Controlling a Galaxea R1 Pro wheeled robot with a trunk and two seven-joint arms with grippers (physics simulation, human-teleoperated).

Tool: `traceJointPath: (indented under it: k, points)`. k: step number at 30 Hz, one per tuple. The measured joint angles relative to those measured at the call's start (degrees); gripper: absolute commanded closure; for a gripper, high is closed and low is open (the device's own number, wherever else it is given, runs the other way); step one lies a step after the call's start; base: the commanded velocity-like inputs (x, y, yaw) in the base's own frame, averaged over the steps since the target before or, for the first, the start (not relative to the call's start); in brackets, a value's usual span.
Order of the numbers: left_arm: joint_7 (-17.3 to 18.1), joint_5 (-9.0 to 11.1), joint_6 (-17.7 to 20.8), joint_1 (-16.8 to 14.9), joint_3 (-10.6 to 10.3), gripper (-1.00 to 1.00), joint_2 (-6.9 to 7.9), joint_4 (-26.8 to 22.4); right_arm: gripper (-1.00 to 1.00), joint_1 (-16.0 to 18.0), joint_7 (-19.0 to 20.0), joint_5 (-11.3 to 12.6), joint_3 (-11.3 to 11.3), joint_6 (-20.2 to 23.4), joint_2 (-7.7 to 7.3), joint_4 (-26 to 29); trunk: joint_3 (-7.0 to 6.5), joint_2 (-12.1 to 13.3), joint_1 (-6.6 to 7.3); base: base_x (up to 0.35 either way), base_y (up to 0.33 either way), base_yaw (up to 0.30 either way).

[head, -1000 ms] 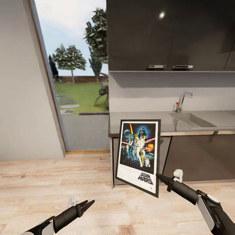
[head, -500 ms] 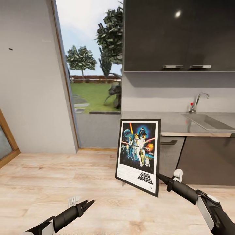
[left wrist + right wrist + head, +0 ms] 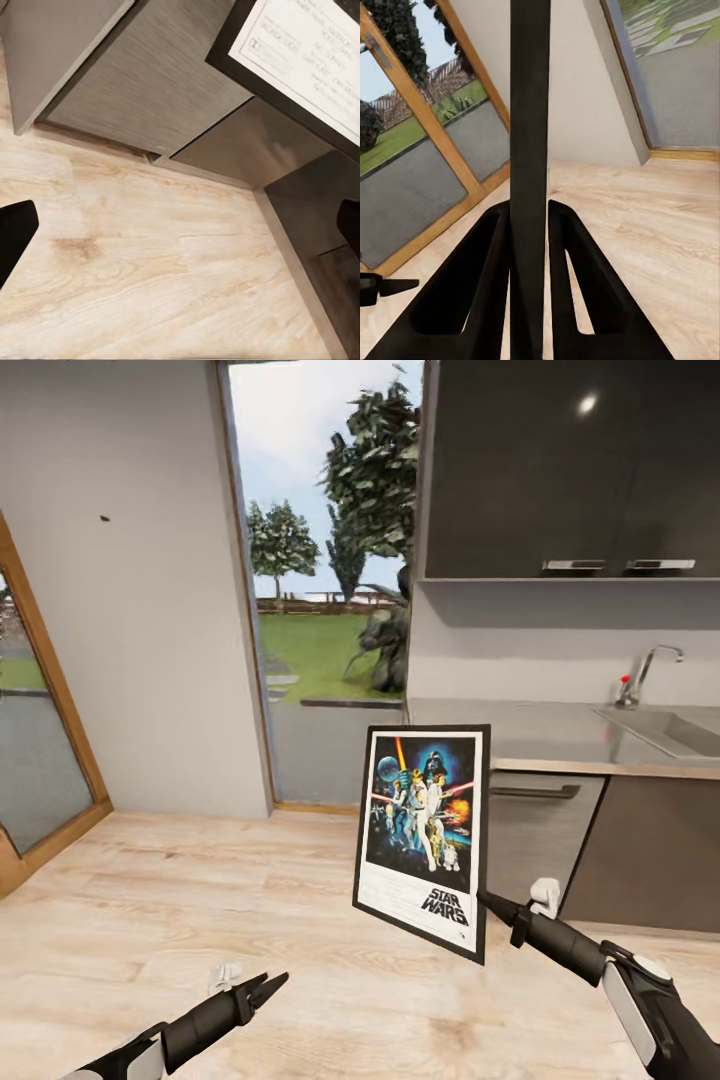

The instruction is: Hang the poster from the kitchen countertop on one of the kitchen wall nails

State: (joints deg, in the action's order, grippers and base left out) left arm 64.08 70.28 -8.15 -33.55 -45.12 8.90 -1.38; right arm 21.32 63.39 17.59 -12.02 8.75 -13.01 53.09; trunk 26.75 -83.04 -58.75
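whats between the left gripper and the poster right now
Nothing but bare wood floor. In the head view the left gripper hangs low with its fingers apart, and the poster is up to its right, clamped low on its right edge by the right gripper.

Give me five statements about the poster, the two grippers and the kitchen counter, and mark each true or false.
1. The right gripper is shut on the poster, clamping its black frame edge. True; the right wrist view shows both fingers pressed against the frame.
2. The poster lies flat on the kitchen countertop. False; it is held upright in the air, in front of the cabinet fronts.
3. The left gripper holds the poster's lower corner. False; it is open, low over the wooden floor, holding nothing.
4. A chrome tap stands by the sink at the counter's right end. True.
5. The poster is upside down. False; the STAR WARS logo sits at its bottom.
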Motion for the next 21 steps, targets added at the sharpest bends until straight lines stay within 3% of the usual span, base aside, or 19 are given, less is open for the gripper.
traceJointPath:
  k: [6, 21]
  points:
    - [0.0, 0.0, 0.0, 0.0, 0.0, -1.00, 0.05, 0.0, 1.00, 0.0, -0.4, -0.1, 0.1, 0.0, 0.02, 0.0, -0.03, 0.0, 0.01, -0.163, 0.174, 0.069]
    - [-0.1, 0.1, 0.0, 0.0, 0.0, -1.00, 0.07, 0.0, 1.00, 0.0, -0.4, -0.2, 0.1, -0.1, 0.10, 0.0, -0.38, 0.0, 0.02, -0.012, 0.012, 0.266]
